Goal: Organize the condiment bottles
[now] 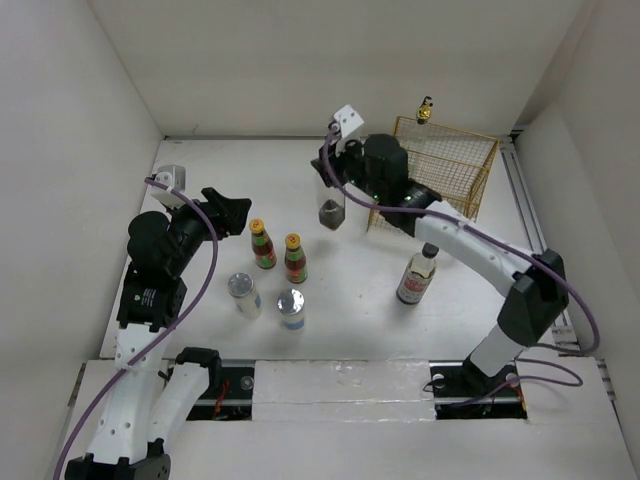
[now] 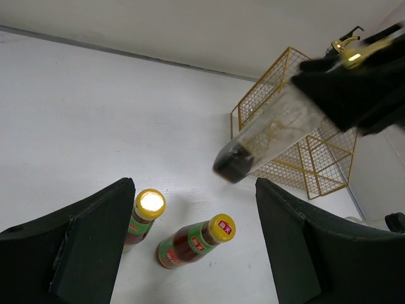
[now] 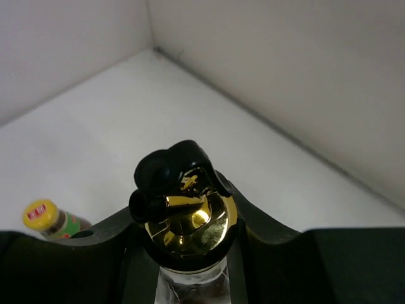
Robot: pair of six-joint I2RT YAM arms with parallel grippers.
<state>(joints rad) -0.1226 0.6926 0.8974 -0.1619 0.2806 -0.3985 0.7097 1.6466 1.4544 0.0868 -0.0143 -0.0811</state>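
My right gripper [image 1: 336,180] is shut on the neck of a clear glass cruet [image 1: 331,207] with dark liquid at its bottom, left of the basket. The right wrist view shows its gold spout [image 3: 190,218] between my fingers [image 3: 95,256]. In the left wrist view this cruet [image 2: 266,136] hangs tilted above the table. My left gripper [image 1: 238,213] is open and empty above two red-sauce bottles [image 1: 263,245] [image 1: 295,258], which also show below it in its wrist view [image 2: 142,218] [image 2: 193,242]. Two silver-lidded jars [image 1: 243,293] [image 1: 291,308] stand nearer. The black-capped bottle [image 1: 417,275] stands right. A second cruet [image 1: 425,108] is behind the basket.
The yellow wire basket [image 1: 445,165] stands at the back right, near the right wall; it also shows in the left wrist view [image 2: 304,158]. White walls close the table on the left, back and right. One red-sauce bottle shows at the lower left of the right wrist view [image 3: 50,218].
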